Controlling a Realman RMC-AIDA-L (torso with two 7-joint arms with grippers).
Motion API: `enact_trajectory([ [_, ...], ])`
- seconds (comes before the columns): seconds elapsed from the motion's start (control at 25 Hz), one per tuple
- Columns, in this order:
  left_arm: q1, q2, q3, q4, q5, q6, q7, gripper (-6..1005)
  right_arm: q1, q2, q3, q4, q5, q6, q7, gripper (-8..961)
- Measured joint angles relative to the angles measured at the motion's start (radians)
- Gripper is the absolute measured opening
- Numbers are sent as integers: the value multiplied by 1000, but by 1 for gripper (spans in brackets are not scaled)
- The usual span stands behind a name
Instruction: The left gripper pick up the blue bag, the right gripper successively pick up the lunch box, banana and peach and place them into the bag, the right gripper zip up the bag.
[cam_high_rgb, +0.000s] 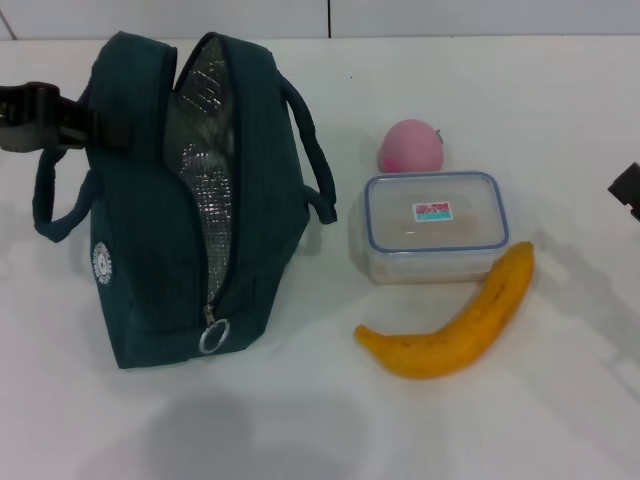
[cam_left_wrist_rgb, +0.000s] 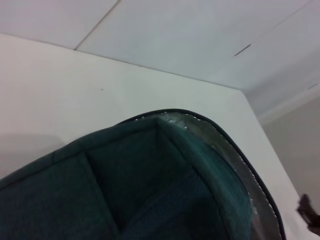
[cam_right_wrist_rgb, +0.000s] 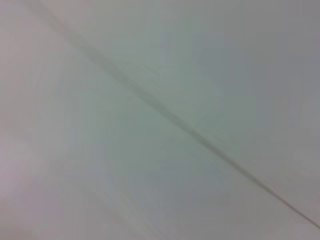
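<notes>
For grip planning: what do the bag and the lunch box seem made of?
The blue bag: apparently woven fabric, matte, with a shiny, crinkled, foil-like lining. The lunch box: likely clear hard plastic, glossy, see-through, with a blue-rimmed lid.

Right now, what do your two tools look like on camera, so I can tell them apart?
Little of either shows. The left tool is a black, blocky claw coming in from the left edge of the head view, by the blue bag. The right tool is only a small black angular piece at the right edge. No arm casing, cables or markings are visible.
</notes>
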Motion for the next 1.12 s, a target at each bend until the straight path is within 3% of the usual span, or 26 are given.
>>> enact_trajectory([
  [0.36, -12, -2, 0, 0, -5, 4, 0, 32, 29, 1, -8, -3, 32, 187, 307, 803],
  [1.12, -28, -12, 11, 0, -8, 12, 5, 32, 165, 12, -58, 27, 8, 405, 382, 797],
])
